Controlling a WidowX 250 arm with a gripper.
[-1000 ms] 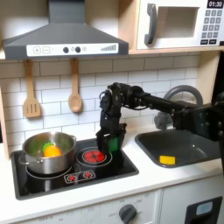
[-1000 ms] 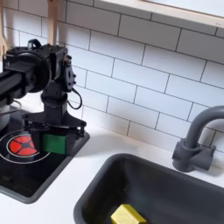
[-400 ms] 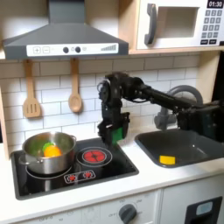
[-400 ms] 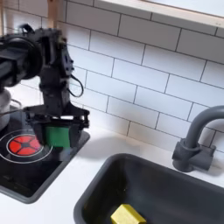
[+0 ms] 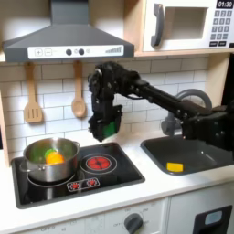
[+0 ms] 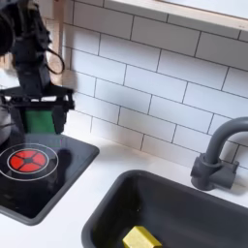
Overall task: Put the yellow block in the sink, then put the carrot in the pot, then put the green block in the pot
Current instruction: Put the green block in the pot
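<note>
First exterior view: claw (image 5: 104, 128) pinching green block (image 5: 108, 128) by sides, above stove; looks light, stiff.

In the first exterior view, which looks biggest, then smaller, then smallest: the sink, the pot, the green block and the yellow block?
1. The sink
2. The pot
3. and 4. The green block, held in the tool, and the yellow block in the sink look about alike; I won't rank them.

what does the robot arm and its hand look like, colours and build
The arm is all black, built of boxy jointed segments with thin black cables along them. Its hand is black too, with a wide crossbar and two flat fingers. No markings are readable.
</note>
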